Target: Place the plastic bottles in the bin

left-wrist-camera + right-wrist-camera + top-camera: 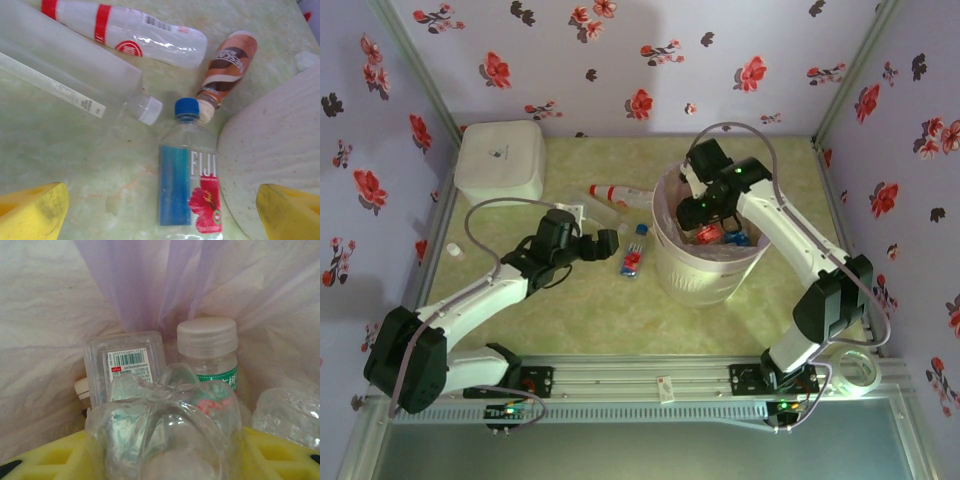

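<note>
Clear bottle [165, 425], base first, sits clamped in the right gripper [161, 456] inside the lined bin [705, 275], above other bottles [207, 355] lying there. Just outside, the left gripper [162, 212] hangs wide open over a Fiji bottle [190, 185] on the table [75, 165].

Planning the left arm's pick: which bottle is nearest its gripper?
The blue-capped Fiji bottle, framed between its fingers; the brown bottle, frosted bottle and red-banded bottle lie beyond.

Walls [620, 60] close three sides — pale lilac paper printed with red and black flowers. Metal posts [417, 65] stand at the two far corners. The tabletop [590, 310] is pale green, marbled, evenly lit. An aluminium rail [650, 376] runs along the near edge — a white lidded box [500, 160] sits far left.
</note>
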